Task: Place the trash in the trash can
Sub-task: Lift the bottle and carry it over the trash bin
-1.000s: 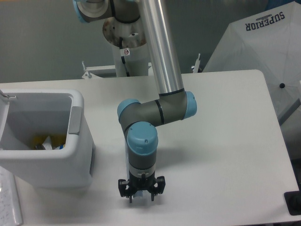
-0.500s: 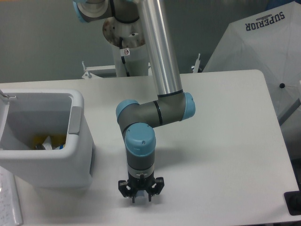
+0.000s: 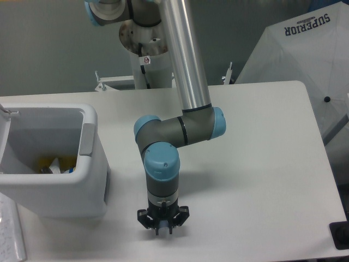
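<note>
The trash (image 3: 54,164) lies down at the bottom of the trash can (image 3: 60,194). Only a bit of it shows: some yellow, some blue and a pale crinkly piece. It is too small to tell which piece is the snack bag and which is the bottle. The trash can is a big white box with round corners and a thick rim. It stands on the left side of the white table (image 3: 262,164). A grey panel (image 3: 86,140) sits on its inner right wall, near the top. The gripper (image 3: 163,232) is well to the right of the can, near the front edge of the table. It points straight down, with its tips very close to the table top. The two fingers are close together, with only a thin gap showing, and something pale and see-through can be seen between them. The arm (image 3: 188,60) above it is shiny silver with blue caps at the joints. Behind the table, at the top right, is a white umbrella (image 3: 305,49) with the word SUPERIOR on it.
</note>
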`<state>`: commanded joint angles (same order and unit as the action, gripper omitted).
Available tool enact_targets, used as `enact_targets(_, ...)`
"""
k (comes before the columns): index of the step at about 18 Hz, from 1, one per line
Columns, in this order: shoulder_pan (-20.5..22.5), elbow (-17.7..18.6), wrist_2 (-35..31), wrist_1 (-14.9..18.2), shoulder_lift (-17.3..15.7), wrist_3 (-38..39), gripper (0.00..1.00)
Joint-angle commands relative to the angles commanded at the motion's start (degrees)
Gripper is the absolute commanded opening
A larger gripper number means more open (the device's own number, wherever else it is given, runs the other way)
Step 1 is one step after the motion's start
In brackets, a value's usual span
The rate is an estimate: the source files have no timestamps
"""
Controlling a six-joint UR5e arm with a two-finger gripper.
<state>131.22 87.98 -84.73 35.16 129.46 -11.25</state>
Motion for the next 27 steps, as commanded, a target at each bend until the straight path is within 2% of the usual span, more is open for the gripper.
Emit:
enact_targets(4, 0.3, -0.6, 0.2, 0.0, -0.2, -0.4, 0.24)
enact_targets(6, 1.4, -1.1, 0.3, -0.2, -0.7, -0.5, 0.24)
enact_targets(9, 3.9, -2.3, 0.7, -0.4, -4.9, -0.4, 0.24)
enact_targets(13, 5.6, -7.2, 2.5, -0.4, -7.7, 0.4, 0.24)
enact_targets(17, 8.6, -7.7, 4.6, -0.6, -15.1, 2.7, 0.24)
enact_targets(19, 9.3, -10.0, 4.5, -0.6, -18.4, 6.5, 0.24)
enact_targets(21, 9.8, -13.3, 4.5, -0.6, -20.0, 10.7, 0.24)
enact_targets(23, 9.5, -15.1, 4.4, -0.6, -22.7, 12.8, 0.24)
enact_targets(27, 8.3, -14.8, 4.5, -0.6, -27.9, 12.4, 0.24)
